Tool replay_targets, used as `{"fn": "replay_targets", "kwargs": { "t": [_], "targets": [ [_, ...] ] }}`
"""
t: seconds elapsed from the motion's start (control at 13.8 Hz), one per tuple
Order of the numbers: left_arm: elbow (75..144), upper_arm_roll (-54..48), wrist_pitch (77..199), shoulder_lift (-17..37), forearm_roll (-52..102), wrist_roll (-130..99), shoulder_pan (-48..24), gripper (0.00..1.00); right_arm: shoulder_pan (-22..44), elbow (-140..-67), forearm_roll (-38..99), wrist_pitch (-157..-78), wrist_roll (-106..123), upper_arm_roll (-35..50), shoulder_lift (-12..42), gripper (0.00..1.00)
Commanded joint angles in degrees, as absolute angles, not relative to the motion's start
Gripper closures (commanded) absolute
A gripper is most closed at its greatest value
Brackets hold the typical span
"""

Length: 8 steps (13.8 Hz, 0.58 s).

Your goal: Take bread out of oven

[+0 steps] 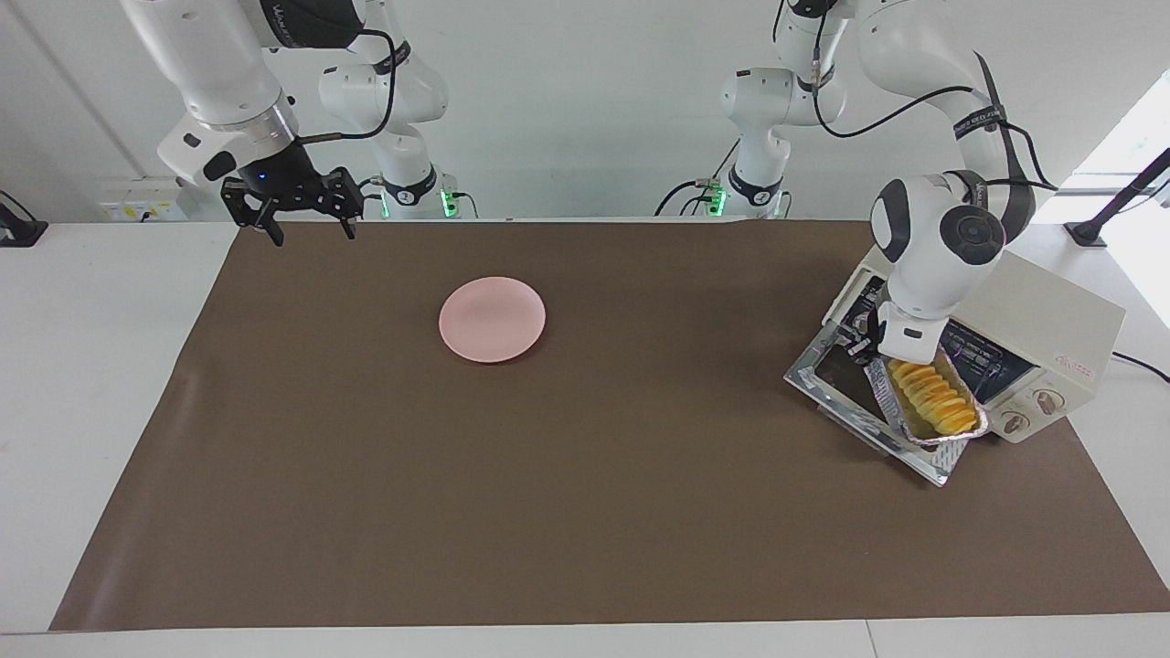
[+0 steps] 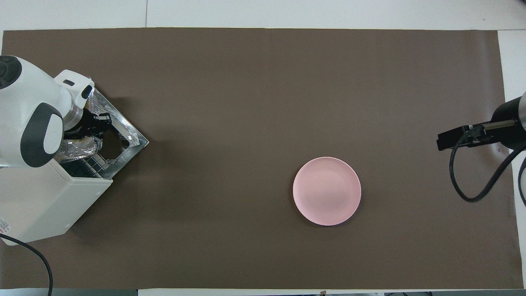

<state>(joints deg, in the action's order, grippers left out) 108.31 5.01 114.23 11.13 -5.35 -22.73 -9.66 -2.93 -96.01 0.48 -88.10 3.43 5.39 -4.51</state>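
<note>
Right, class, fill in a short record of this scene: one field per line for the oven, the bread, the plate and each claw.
oven: at the left arm's end of the table, door dropped open
bread: in a foil tray, out over the open door
left claw: shut on the foil tray's edge
pink plate: bare, on the brown mat
right claw: open, waiting over the mat's short edge on its own side

left arm [image 2: 35,119] hiding the bread overhead, oven [image 2: 37,201] cut by edge
</note>
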Motion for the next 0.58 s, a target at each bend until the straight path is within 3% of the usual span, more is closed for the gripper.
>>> {"fn": "replay_targets", "kwargs": {
  "t": [0.0,0.29,0.51],
  "targets": [
    [103.21,5.36,113.47,13.00,-6.07,-22.59,-15.88,1.00,-3.69,-97.03,0.18,-88.42,2.90,5.98,-5.36,0.00],
    [93.54,5.27,111.63,16.60,-4.49,-22.68,-26.34,1.00,-3.69,-97.03,0.18,-88.42,2.90,5.98,-5.36,0.00],
    [92.37,5.27,110.65,17.58,-0.97,-23.03,-34.08,1.00,-3.69,-97.03,0.18,-88.42,2.99,5.98,-5.36,0.00]
  ]
}}
